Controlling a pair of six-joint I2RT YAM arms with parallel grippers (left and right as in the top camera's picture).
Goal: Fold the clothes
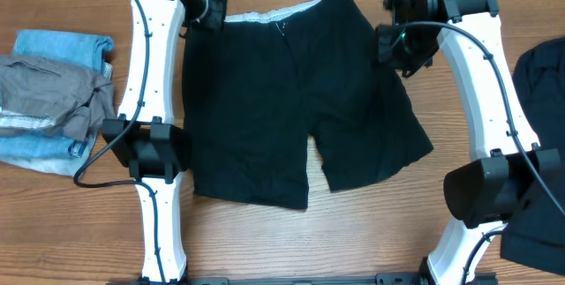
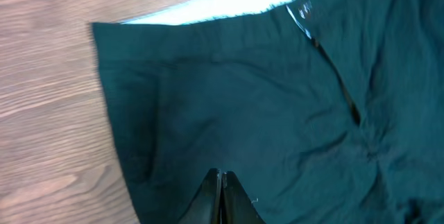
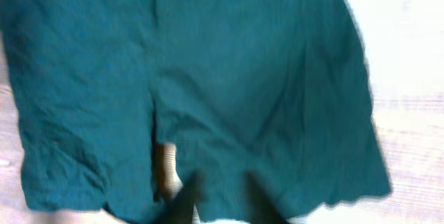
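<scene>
The clothes here are black shorts [image 1: 282,100], lying flat and spread on the wooden table, with the whitish waistband lining [image 1: 274,13] at the far edge. My left gripper [image 1: 210,7] hovers at the waistband's left corner. In the left wrist view it [image 2: 222,177] is shut with nothing between its fingers, above the black fabric [image 2: 263,113]. My right gripper [image 1: 395,51] is at the right side of the shorts. The right wrist view is blurred, and there its fingers [image 3: 223,182] stand apart over the cloth [image 3: 208,78].
A pile of blue and grey folded garments [image 1: 53,91] lies at the table's left edge. More black fabric [image 1: 543,73] sits at the right edge, behind the right arm. Both arm bases stand at the near edge.
</scene>
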